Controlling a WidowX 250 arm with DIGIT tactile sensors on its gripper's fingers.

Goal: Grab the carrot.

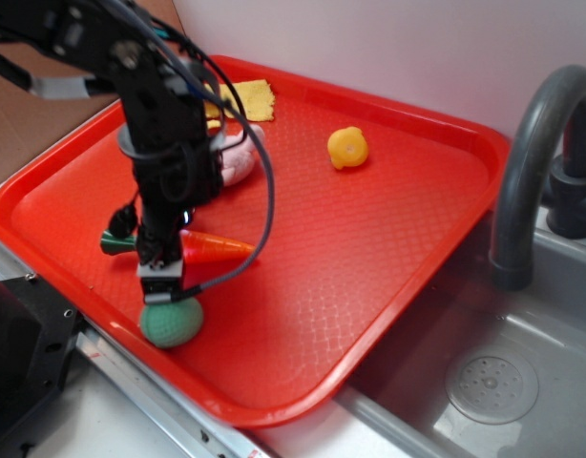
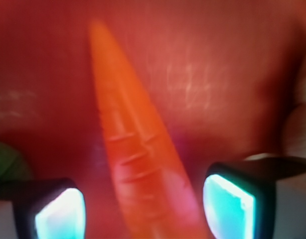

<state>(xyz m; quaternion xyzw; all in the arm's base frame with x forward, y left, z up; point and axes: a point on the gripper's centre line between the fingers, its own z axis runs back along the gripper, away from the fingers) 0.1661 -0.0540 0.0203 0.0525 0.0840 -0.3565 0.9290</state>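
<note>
The carrot (image 1: pixel 219 248) lies on the red tray (image 1: pixel 369 286), orange tip pointing right, dark green stem end at the left. My gripper (image 1: pixel 167 270) is lowered straight over its thick part. In the wrist view the carrot (image 2: pixel 135 149) runs up the middle between my two fingertips (image 2: pixel 61 211), with a gap of tray showing on each side. My gripper (image 2: pixel 145 211) is open and straddles the carrot without pressing it.
A green ball (image 1: pixel 171 322) sits just in front of the gripper near the tray's front rim; its edge shows at the wrist view's left (image 2: pixel 6 162). A pink-white toy (image 1: pixel 238 157), a yellow cloth (image 1: pixel 253 99) and a yellow toy (image 1: pixel 347 148) lie farther back. A sink (image 1: pixel 484 382) and faucet (image 1: pixel 532 162) are at the right.
</note>
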